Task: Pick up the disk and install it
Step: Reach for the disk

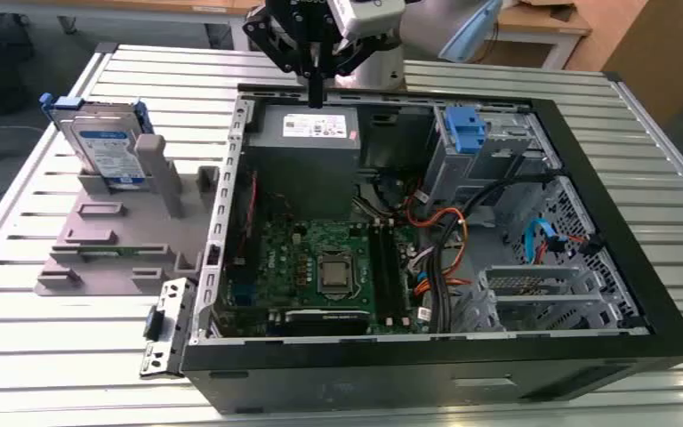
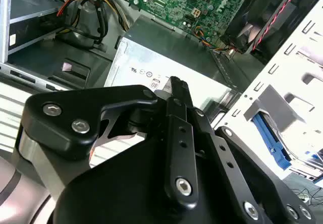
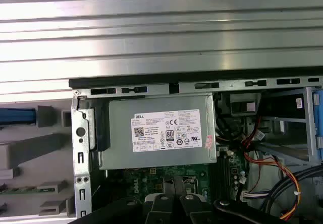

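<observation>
While parked over power supply (image 1: 306, 133), claw (image 1: 316, 98) shut, empty | disk (image 1: 102, 147) upright in stand (image 1: 116, 222), well apart | approach squarely, open wide

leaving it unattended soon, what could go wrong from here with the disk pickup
1. The gripper hangs over the power supply, apart from the disk; a sideways move toward it could clip the case wall.
2. The disk stands upright in the grey stand, so a glancing touch might tip it.
3. Loose cables lie beside the drive cage and might snag.
</observation>
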`<state>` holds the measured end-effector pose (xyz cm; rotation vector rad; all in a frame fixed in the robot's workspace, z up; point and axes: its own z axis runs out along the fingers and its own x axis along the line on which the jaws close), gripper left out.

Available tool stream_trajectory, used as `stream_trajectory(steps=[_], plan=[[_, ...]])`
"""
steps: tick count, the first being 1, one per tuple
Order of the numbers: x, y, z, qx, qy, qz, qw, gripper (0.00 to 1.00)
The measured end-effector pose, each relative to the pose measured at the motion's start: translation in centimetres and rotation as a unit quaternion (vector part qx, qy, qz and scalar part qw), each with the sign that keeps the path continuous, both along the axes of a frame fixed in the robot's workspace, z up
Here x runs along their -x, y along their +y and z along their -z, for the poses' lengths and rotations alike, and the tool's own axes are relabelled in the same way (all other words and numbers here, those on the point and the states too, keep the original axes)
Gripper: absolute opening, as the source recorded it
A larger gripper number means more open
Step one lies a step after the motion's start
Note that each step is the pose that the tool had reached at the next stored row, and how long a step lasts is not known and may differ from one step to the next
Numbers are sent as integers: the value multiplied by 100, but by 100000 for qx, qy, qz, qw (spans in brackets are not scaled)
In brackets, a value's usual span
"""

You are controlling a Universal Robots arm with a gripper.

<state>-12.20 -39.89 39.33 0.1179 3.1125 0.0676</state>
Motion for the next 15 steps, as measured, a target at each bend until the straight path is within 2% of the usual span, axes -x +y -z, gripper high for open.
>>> stream_trajectory(steps=[10,15], plan=[[0,0,0,-1,0,0,100000,11],[35,0,0,0,0,2,100000,11]])
